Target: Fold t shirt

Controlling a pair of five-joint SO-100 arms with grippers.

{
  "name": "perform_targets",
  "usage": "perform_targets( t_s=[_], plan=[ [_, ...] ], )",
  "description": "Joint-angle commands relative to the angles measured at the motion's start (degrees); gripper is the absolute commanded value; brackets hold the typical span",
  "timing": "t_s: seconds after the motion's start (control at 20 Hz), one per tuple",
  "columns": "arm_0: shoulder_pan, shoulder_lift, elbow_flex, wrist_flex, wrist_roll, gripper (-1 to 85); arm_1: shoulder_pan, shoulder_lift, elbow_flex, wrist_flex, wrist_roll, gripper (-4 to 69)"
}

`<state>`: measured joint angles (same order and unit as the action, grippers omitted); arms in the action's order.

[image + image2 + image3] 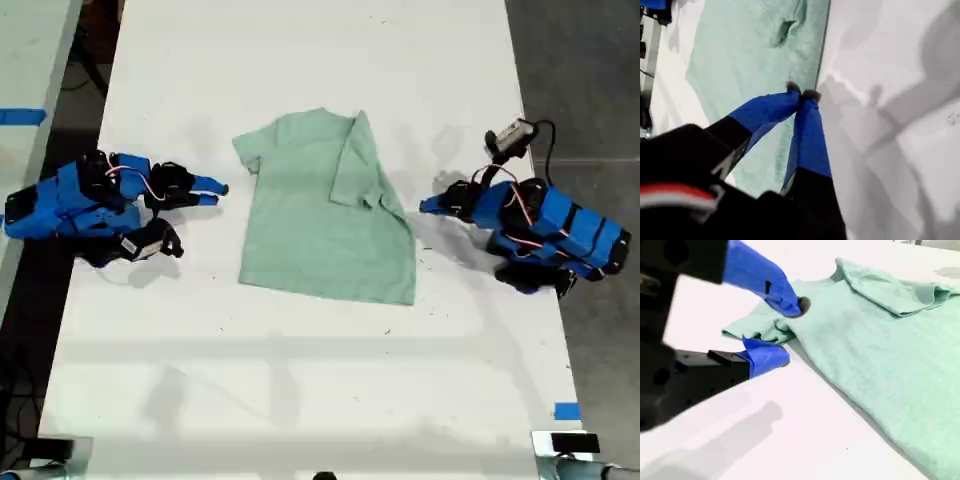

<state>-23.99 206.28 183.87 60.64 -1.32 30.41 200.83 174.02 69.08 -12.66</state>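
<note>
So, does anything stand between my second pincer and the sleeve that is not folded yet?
Nothing visible does. My second pincer is open, close to the flat sleeve of the t shirt. Only bare white table shows around them, and no other object lies there.

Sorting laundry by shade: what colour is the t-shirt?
Plain pale mint green t shirt, clearest in the exterior view.
</note>
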Motion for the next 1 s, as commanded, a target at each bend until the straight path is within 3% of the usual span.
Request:
perform_targets(
  t_s=[0.0, 0.2, 0.35, 0.55, 0.65, 0.95],
  plan=[
    [-0.8, 0.4, -0.4, -10.0, 14.2, -0.1, -0.2, 0.4, 3.5, 0.1, 0.6, 2.0],
    [-6.0, -5.2, -8.0, -11.6, 13.6, 2.0, 0.1, 0.4, 3.5, 0.1, 0.6, 2.0],
    [-14.7, -38.2, -28.7, -11.2, 23.5, 15.4, 0.2, 0.4, 3.5, 0.0, 0.4, 2.0],
    [-28.9, -77.2, -48.2, -11.0, 38.5, 21.4, 0.0, 0.4, 3.5, 0.0, 0.4, 2.0],
    [-30.3, -92.3, -58.0, -10.3, 42.4, 22.3, 0.1, 0.4, 3.4, 0.0, 0.2, 2.0],
    [-32.0, -115.3, -77.7, -7.9, 45.2, 22.0, 0.1, 0.4, 3.3, 0.0, -0.1, 2.0]
  ],
)
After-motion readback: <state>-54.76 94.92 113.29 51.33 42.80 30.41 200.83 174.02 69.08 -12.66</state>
